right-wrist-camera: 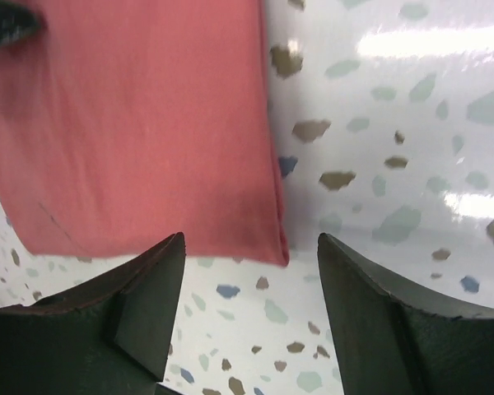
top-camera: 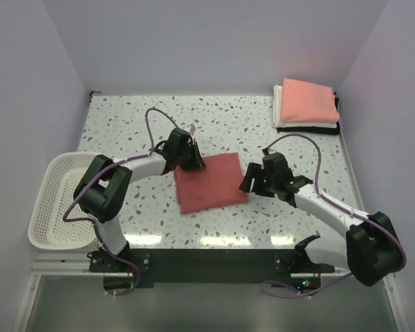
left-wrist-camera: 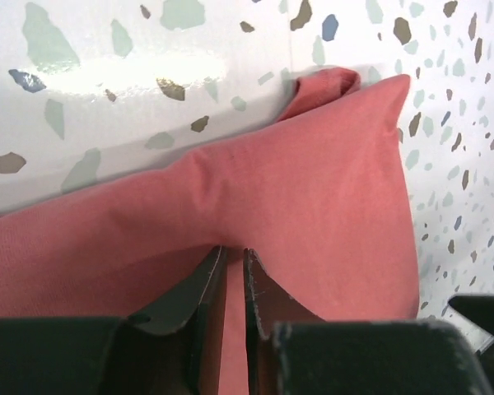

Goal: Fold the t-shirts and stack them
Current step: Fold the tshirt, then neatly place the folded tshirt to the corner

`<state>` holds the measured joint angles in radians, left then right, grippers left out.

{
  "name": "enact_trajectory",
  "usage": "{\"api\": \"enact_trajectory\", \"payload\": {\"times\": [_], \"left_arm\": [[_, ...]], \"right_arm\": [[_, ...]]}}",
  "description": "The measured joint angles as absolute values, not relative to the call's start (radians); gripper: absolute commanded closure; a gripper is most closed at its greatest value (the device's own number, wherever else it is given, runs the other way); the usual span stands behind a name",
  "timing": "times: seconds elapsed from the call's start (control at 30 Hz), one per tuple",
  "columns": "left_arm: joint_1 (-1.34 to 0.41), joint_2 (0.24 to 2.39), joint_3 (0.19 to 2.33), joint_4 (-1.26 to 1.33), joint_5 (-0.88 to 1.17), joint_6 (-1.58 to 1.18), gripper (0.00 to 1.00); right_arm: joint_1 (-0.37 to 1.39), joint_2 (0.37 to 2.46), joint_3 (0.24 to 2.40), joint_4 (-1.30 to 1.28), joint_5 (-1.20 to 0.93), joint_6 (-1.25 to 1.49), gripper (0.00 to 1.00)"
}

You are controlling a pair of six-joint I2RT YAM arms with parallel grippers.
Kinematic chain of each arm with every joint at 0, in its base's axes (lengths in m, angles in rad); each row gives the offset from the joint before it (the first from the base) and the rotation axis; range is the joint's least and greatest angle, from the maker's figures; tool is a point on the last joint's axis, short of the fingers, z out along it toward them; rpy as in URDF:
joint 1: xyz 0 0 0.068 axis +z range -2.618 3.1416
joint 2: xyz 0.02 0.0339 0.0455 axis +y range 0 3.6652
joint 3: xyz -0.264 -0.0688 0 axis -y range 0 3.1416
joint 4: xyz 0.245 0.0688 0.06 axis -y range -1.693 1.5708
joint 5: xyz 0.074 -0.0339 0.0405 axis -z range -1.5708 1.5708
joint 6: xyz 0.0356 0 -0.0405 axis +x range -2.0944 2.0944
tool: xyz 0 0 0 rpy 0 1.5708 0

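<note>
The left claw [left-wrist-camera: 233, 257] is nearly closed and empty, just above the cloth near the middle of the far edge of the brick-red t-shirt [top-camera: 211, 183], which lies folded flat in the middle of the table [top-camera: 124, 117]. The right claw [right-wrist-camera: 249, 243] is open, fingers wide apart, just above the near right corner of this shirt. In the far right corner of the table a pink shirt [top-camera: 306, 100] lies on a white shirt [top-camera: 279, 114] and a black shirt [top-camera: 330, 129].
</note>
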<state>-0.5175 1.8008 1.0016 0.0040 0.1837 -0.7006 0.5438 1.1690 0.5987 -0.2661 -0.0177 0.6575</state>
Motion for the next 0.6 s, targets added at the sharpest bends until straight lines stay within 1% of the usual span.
{"api": "enact_trajectory", "payload": {"times": [0.13, 0.17, 0.37, 0.5, 0.6], "left_arm": [[-0.539, 1.771, 1.032, -0.041, 0.191, -0.677, 0.8], [-0.549, 1.757, 1.034, -0.049, 0.192, -0.672, 0.85], [-0.677, 1.697, 1.032, -0.065, 0.195, -0.669, 0.96], [-0.765, 1.698, 0.994, -0.057, 0.204, -0.673, 0.99], [-0.781, 1.706, 0.95, -0.055, 0.208, -0.68, 1.0]], "right_arm": [[0.429, 1.298, 0.674, -0.228, -0.079, 0.634, 0.31], [0.415, 1.333, 0.692, -0.218, -0.091, 0.629, 0.31], [0.385, 1.48, 0.77, -0.159, -0.154, 0.626, 0.33], [0.38, 1.554, 0.809, -0.131, -0.178, 0.626, 0.33], [0.379, 1.597, 0.82, -0.112, -0.192, 0.622, 0.34]]}}
